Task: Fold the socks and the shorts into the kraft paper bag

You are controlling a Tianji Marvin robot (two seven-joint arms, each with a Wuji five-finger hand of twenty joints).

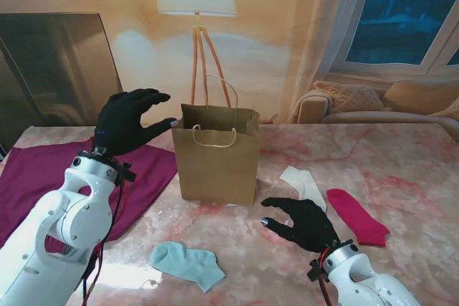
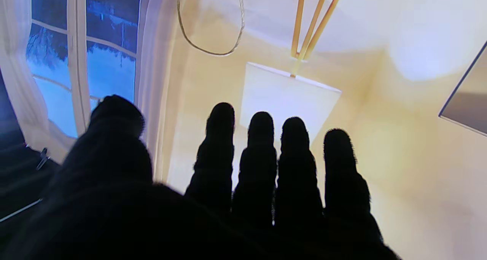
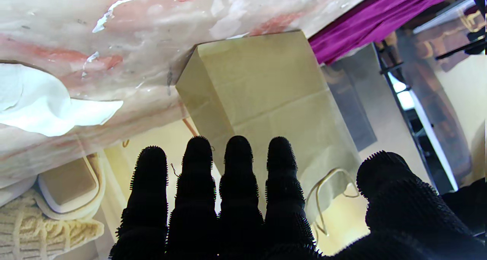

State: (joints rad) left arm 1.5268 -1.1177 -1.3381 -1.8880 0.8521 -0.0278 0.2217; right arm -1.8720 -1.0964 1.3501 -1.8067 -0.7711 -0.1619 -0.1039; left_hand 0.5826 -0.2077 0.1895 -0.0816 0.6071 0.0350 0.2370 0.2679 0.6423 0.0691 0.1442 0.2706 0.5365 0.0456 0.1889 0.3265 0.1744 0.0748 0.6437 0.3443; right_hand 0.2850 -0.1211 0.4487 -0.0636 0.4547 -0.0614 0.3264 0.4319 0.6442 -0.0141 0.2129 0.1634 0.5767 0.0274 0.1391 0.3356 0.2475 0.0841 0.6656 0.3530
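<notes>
The kraft paper bag [image 1: 217, 157] stands upright and open at mid-table, its back rope handle up, the front one folded down. My left hand [image 1: 131, 122], in a black glove, is raised beside the bag's top left corner, open, the thumb tip near the rim. Maroon shorts [image 1: 50, 177] lie flat on the left under that arm. My right hand [image 1: 305, 222] hovers open near the front right, fingers toward the bag. A white sock [image 1: 304, 183] and a magenta sock [image 1: 357, 215] lie just beyond it. A light blue sock [image 1: 187, 263] lies near the front edge. The bag [image 3: 266, 107] and white sock [image 3: 45, 107] show in the right wrist view.
A floor lamp [image 1: 196, 5] stands behind the table, also filling the left wrist view as lamp shade [image 2: 289, 100]. A sofa with cushions [image 1: 373, 102] sits at the back right under a window. A dark panel [image 1: 50, 69] leans at the back left.
</notes>
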